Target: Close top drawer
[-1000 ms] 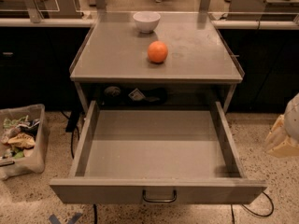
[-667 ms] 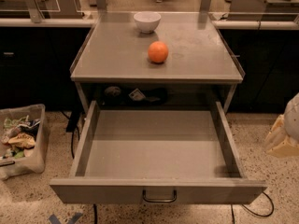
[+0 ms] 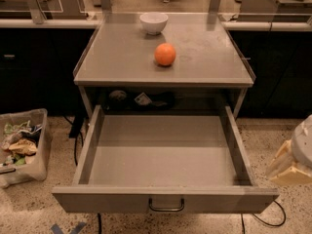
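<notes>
Gaping wide open — top drawer (image 3: pixel 165 152), handle (image 3: pixel 166 206) front-centre; claw (image 3: pixel 294 165) at right edge, state unclear.

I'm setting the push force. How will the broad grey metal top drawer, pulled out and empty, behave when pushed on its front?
The top drawer should be stiff: flat metal walls. Likely light, since nothing lies inside. Being broad, it may skew unless pushed near the dark wire handle. The gripper sits at the right edge, off the drawer.

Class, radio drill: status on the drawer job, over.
Gripper at right edge, apart from drawer. Top drawer wide open, handle untouched. Nothing seen blocking its travel.
</notes>
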### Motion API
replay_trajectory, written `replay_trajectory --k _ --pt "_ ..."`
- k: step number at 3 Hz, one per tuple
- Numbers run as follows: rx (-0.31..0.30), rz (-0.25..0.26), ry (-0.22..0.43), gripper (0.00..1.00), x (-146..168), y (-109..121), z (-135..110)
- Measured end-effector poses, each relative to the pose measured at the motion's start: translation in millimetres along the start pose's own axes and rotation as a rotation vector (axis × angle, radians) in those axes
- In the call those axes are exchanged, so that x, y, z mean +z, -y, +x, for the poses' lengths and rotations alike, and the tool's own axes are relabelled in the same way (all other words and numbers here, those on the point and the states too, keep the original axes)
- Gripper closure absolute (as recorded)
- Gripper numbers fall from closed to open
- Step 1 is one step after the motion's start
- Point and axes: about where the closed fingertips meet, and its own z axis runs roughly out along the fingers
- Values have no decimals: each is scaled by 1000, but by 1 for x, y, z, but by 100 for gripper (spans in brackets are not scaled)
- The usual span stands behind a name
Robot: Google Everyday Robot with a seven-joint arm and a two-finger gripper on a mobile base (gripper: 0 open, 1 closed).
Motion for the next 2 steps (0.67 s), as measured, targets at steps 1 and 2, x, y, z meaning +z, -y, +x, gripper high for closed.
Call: replay_trajectory --k 1,2 --pt "87 -146 152 100 23 -29 -13" --pt "87 -146 151 100 24 -29 -13"
